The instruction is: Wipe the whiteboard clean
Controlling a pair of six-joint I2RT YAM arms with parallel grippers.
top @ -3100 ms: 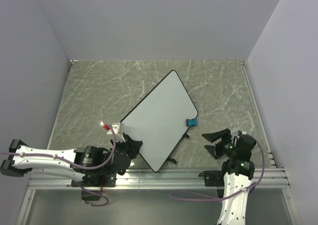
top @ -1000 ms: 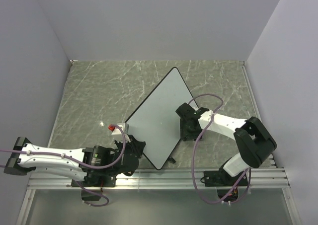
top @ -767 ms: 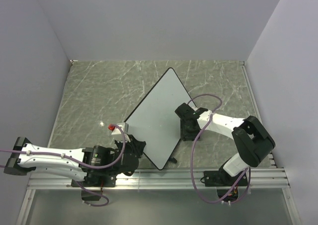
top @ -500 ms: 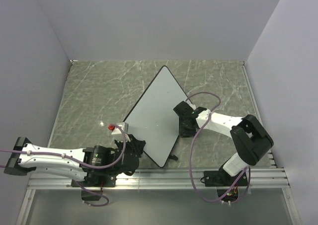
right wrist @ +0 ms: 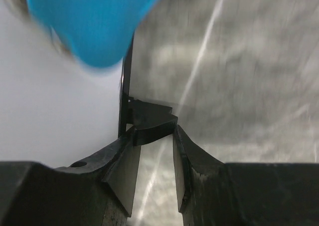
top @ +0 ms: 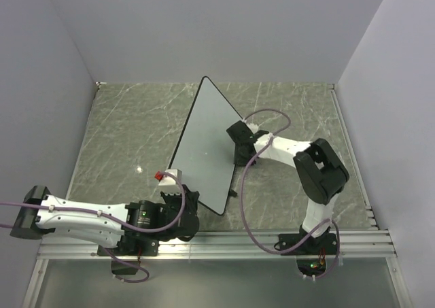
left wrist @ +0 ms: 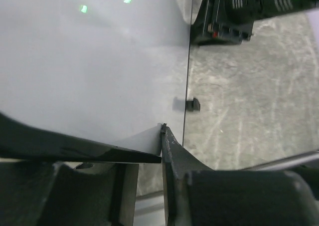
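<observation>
Whiteboard (top: 204, 145) tipped up steep on the table (top: 122, 131), sketchy hold
Left gripper (left wrist: 162, 136) pinched its near corner, right gripper (right wrist: 152, 136) nipped its black foot (right wrist: 149, 117); holds that thin could've let it twist loose.

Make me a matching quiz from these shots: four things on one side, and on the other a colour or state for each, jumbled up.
Column one:
1. whiteboard
2. eraser
3. left end effector
4. right end effector

Column two:
A. blue, blurred, at the whiteboard's rim
B. shut on a small black foot
C. blank white face, thin black rim
D. pinching the whiteboard's near edge

Pairs: 1-C, 2-A, 3-D, 4-B
</observation>
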